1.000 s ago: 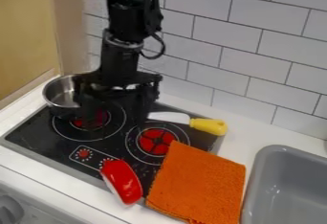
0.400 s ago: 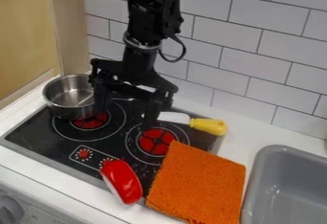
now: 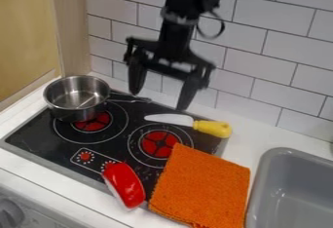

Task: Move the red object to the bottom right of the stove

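Placement status: judged complete or nearly so. The red bowl (image 3: 123, 185), as far as its tilted shape can be identified, lies at the front edge of the stove (image 3: 40, 133), toward the right, beside the orange cloth (image 3: 203, 185). The claw (image 3: 158, 99) is empty, fingers spread wide, well apart above and behind the bowl. Only arm clearance remains.

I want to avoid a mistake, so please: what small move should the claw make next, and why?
Probably lift the open, empty claw clear: the red object already lies near the stove's bottom right corner, beside the orange cloth.
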Motion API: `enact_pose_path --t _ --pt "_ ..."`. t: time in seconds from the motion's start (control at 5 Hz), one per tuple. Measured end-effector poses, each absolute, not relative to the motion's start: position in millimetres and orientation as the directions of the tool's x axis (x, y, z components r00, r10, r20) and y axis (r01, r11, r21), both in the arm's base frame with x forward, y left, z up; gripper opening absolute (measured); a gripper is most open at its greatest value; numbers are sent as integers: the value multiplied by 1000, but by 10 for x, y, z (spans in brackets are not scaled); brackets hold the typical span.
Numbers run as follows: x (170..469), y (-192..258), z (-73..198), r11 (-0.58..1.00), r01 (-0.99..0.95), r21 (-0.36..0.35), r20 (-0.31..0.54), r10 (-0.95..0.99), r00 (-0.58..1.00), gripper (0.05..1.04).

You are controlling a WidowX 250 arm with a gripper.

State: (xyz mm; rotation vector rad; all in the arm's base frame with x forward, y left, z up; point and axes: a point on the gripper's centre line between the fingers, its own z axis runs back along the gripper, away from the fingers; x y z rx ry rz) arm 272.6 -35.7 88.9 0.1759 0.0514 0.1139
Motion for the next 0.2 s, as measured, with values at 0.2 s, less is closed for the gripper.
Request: enact_pose_path --t 0.2 --pt "2873 -434 1033 983 -108 150 -44 116 992 999"
